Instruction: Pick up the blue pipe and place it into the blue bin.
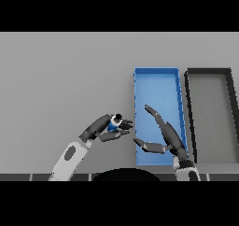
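Gripping the blue pipe [113, 125] between curled fingers and thumb, the left hand [103, 127] is holding it above the grey table [60, 80], just left of the blue bin [157, 73] and outside its wall. The pipe's long axis seems to be running from lower left to upper right, its dark end pointing toward the bin, though the fingers are hiding much of it. The right hand [164, 135] is hovering over the bin's near end, fingers straight and thumb spread, while a dark bin [208, 72] is sitting just right of the blue one.
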`<state>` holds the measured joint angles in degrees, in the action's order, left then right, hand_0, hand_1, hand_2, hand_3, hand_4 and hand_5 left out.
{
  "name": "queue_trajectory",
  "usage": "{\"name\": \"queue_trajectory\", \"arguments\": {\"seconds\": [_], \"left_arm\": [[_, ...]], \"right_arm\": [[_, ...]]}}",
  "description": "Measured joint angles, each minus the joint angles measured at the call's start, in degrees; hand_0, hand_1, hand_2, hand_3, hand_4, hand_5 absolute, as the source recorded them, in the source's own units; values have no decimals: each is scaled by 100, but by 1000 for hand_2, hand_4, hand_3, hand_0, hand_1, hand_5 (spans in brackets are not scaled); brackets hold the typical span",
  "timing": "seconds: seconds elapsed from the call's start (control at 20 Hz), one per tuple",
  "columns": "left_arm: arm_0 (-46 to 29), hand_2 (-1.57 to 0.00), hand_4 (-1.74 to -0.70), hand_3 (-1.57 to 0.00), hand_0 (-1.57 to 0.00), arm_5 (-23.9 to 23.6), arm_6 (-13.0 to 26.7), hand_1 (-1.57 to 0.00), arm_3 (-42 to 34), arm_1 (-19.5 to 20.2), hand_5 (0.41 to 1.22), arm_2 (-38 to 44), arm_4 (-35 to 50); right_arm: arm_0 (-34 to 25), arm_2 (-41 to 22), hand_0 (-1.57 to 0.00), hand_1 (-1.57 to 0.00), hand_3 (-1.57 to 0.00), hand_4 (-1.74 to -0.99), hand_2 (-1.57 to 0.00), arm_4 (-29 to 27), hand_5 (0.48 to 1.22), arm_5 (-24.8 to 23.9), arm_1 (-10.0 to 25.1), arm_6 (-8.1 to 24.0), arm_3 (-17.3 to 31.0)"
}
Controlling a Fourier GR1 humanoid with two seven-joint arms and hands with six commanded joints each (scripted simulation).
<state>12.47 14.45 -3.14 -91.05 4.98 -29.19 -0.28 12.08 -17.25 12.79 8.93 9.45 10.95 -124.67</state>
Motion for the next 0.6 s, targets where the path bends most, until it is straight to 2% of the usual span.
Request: {"name": "queue_trajectory", "arguments": {"seconds": [0.1, 0.2, 0.3, 0.6], "left_arm": [[21, -1571, -1474, -1571, -1571, 39, -96, -1571, 39, -44, 1221, 13, -70], [54, -1571, -1475, -1571, -1571, 75, -76, -1571, 26, -81, 1221, 47, -88], [-24, -1571, -1475, -1571, -1571, 125, -45, -1571, -29, -26, 1221, 100, -88], [134, -1571, -1475, -1571, -1571, 319, 2, -1571, 142, -216, 1221, 191, -135]], "right_arm": [[-253, -116, 1, 0, 1, -1256, -1, -76, 523, 230, 73, 266, -131], [-621, -326, 1, 0, 1, -1242, 0, -131, 524, 388, -13, 712, -151], [-933, -440, 1, 1, 1, -1232, 0, -178, 525, 458, -137, 1029, -30], [-1923, -634, 1, 1, 1, -1195, 1, -499, 513, 836, -408, 1438, 464]]}}
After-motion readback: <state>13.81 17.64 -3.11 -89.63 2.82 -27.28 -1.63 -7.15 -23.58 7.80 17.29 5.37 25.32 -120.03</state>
